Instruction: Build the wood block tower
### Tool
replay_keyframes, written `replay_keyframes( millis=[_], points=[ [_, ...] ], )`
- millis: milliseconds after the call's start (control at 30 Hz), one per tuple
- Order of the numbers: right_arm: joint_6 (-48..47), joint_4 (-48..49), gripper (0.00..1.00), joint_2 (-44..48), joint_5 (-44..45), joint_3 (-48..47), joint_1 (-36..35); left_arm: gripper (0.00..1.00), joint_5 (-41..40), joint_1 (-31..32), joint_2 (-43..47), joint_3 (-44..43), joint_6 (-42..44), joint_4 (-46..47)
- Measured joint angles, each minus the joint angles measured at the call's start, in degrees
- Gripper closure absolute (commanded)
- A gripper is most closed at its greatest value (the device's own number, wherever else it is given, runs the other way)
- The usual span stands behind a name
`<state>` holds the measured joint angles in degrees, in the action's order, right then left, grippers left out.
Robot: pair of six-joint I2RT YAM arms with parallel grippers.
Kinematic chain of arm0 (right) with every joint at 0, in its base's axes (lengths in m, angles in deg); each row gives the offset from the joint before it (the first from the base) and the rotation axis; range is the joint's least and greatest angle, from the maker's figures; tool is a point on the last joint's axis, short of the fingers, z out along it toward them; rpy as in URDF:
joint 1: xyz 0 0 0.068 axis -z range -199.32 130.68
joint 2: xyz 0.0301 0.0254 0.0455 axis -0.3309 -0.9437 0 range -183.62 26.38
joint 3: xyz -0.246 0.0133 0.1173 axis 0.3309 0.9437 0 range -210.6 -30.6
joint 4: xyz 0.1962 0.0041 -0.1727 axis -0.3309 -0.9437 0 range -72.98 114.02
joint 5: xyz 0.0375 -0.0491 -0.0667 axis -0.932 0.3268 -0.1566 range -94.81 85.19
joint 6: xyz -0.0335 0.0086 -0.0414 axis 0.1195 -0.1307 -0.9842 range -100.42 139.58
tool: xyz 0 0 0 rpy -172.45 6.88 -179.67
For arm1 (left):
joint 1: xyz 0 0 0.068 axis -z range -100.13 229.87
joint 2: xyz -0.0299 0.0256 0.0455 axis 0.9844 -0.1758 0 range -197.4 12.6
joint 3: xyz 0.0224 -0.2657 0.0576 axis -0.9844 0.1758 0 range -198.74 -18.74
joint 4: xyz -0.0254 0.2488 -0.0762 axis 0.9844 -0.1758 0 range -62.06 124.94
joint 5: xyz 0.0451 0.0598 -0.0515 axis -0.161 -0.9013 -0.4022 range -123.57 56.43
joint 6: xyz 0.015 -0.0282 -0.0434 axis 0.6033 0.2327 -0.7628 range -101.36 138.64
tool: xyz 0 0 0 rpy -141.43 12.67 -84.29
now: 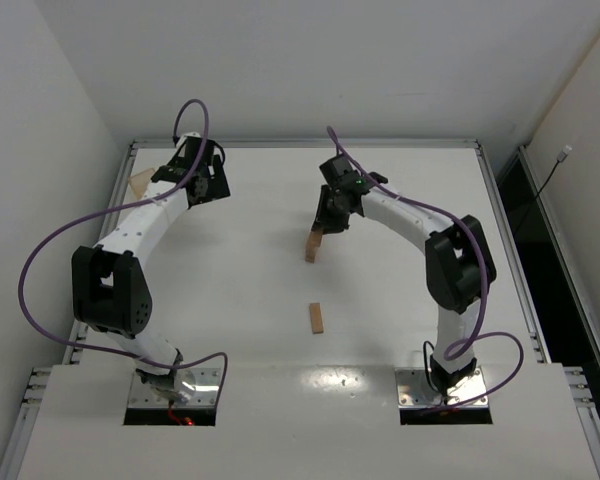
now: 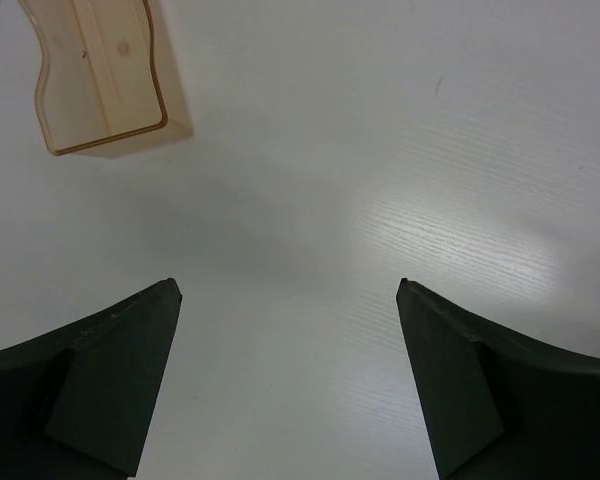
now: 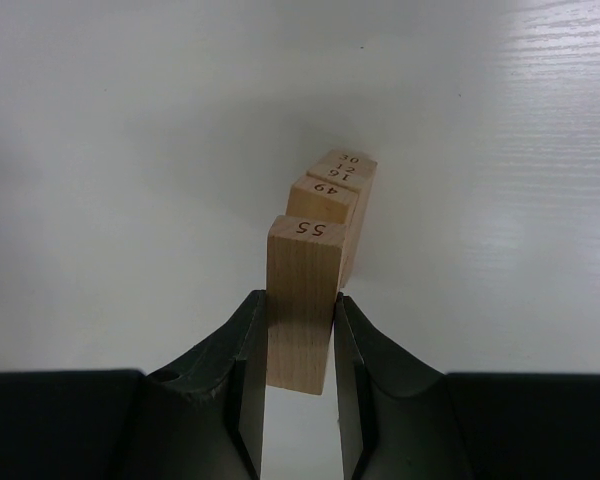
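The tower (image 1: pixel 313 245) is a narrow stack of light-tan wood blocks standing at the table's middle. My right gripper (image 1: pixel 326 222) is right above it. In the right wrist view the right gripper (image 3: pixel 300 300) is shut on the top wood block (image 3: pixel 305 255), marked 55, with a finger on each long side. This block rests on the stacked blocks below (image 3: pixel 340 185), whose numbered ends step away behind it. One loose wood block (image 1: pixel 317 318) lies flat on the table nearer the bases. My left gripper (image 1: pixel 208 185) is at the far left, open and empty over bare table (image 2: pixel 290 290).
A translucent amber box (image 1: pixel 143 183) lies at the far left edge, beside the left gripper; it shows in the left wrist view (image 2: pixel 105 75) at the upper left. A raised rail (image 1: pixel 305 143) runs round the white table.
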<state>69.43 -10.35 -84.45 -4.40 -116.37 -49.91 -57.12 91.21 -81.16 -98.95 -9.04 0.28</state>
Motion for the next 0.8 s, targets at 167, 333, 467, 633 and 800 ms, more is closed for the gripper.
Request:
replay_keyframes(
  millis=[167,333,467,633,800],
  points=[
    [-0.26,0.42,1.00,-0.70,-0.35,-0.66,-0.09,0.13,0.04,0.00,0.00,0.09,0.00,0.07],
    [-0.35,0.52,1.00,-1.03,-0.46,-0.72,-0.63,0.14,0.04,0.00,0.00,0.15,0.00,0.07],
    [-0.55,0.87,0.93,-1.46,-0.50,-0.72,-0.68,0.14,0.31,0.00,0.00,0.20,0.00,0.07],
    [-0.63,1.07,0.91,-1.75,-0.46,-0.72,-0.68,0.14,0.55,-0.07,0.00,0.20,0.00,0.07],
    [-0.74,1.16,0.72,-1.81,-0.46,-0.96,-0.68,0.15,0.94,-0.07,0.00,0.20,0.00,0.07]
  ],
)
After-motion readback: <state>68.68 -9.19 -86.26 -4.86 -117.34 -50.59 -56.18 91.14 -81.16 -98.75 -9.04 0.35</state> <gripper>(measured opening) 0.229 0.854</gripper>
